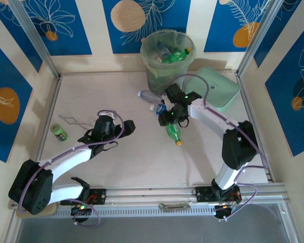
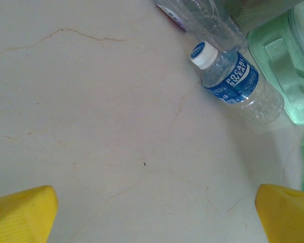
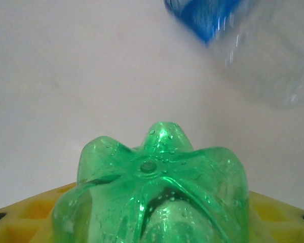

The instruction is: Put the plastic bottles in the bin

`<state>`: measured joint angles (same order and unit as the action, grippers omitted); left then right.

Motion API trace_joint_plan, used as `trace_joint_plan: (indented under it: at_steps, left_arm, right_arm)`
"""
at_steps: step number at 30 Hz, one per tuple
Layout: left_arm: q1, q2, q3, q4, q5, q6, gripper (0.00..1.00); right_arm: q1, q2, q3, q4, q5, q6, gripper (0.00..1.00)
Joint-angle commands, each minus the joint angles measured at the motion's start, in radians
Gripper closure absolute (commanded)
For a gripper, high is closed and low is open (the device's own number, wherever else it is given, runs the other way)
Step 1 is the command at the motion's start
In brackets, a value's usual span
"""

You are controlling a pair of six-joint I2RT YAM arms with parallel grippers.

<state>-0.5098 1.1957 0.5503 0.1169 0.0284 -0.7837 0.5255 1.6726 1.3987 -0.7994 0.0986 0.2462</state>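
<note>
pale veined table [image 1: 142, 157] with bin [image 1: 159, 78], mint lid [image 1: 218, 88], clear bottles [image 1: 148, 94], green canister

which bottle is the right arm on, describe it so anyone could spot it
Start at the bin against the far wall and look at the table just in front of it. The green bottle lies nearest the arm bases, its base between the jaws of the right gripper. Its green body and orange cap set it apart from the clear bottle and the blue-labelled bottle beside it.

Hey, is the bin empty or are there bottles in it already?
Not empty. The bin holds a green bottle and some clear ones, seen from above.
</note>
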Motion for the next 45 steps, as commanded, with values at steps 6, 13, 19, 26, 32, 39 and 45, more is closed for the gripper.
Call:
trace_joint_plan:
  at_steps: [6, 13, 19, 26, 32, 39, 45]
  left_arm:
    - [0.034, -0.067, -0.074, 0.020, -0.050, 0.018, 0.00]
    - [0.046, -0.102, -0.108, 0.017, -0.063, 0.036, 0.00]
    - [0.057, -0.095, -0.115, 0.029, -0.040, 0.046, 0.00]
    - [0.066, -0.085, -0.103, 0.027, 0.004, 0.051, 0.00]
    - [0.069, -0.106, -0.119, 0.010, 0.016, 0.036, 0.00]
    - [0.069, -0.151, -0.152, -0.031, 0.019, 0.010, 0.00]
    - [0.071, -0.202, -0.173, -0.050, 0.008, -0.009, 0.00]
  right_arm:
    - [-0.087, -0.092, 0.144, 0.304, -0.324, 0.217, 0.56]
    - [-0.161, -0.081, 0.186, 0.667, -0.324, 0.445, 0.58]
    - [-0.223, -0.001, 0.281, 0.850, -0.190, 0.535, 0.58]
    - [-0.264, 0.179, 0.489, 0.941, -0.055, 0.594, 0.59]
    - [-0.281, 0.379, 0.717, 0.922, 0.016, 0.643, 0.59]
    - [-0.284, 0.616, 1.094, 0.747, 0.104, 0.637, 0.59]
    - [-0.283, 0.827, 1.399, 0.581, 0.132, 0.706, 0.59]
